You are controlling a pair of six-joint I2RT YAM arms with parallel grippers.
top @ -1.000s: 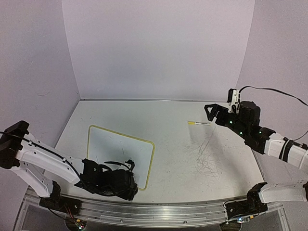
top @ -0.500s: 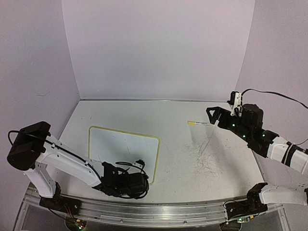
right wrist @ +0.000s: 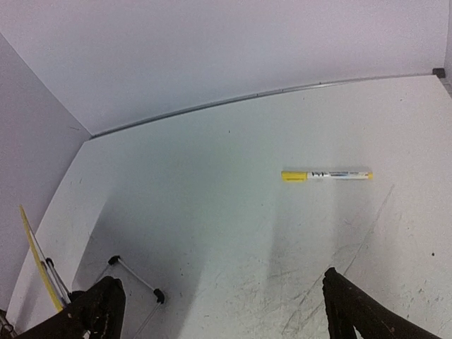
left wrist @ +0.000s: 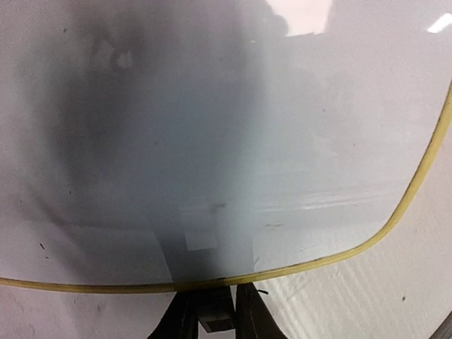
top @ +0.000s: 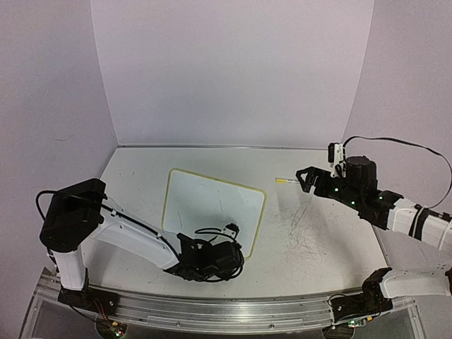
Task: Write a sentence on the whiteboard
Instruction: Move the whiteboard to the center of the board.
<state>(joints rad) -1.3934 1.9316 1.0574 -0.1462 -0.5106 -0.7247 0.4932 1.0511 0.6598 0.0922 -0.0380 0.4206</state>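
Note:
The whiteboard [top: 212, 206] lies left of centre on the table, white with a pale-yellow rim. No yellow-green sentence shows on it. My left gripper [top: 224, 248] is shut on the board's near edge. In the left wrist view the fingers [left wrist: 248, 311] pinch under the rim [left wrist: 395, 220], and the blank board [left wrist: 212, 141] fills the frame. My right gripper [top: 305, 179] is open and empty, hovering just right of the pen [top: 292, 181]. The right wrist view shows the pen [right wrist: 326, 174] ahead of the open gripper [right wrist: 226, 318]. The board's yellow edge [right wrist: 34, 261] and its black-tipped wire feet [right wrist: 134, 277] are at the far left.
The pen is white with a yellow end and lies flat on the table's right half. Grey scratches [top: 304, 240] mark the tabletop on the right. Lilac walls close the back and both sides. A metal rail [top: 212, 311] runs along the near edge.
My left gripper has carried the whiteboard to the right, towards the table's middle. My right gripper has moved slightly left, closer to the pen, still open.

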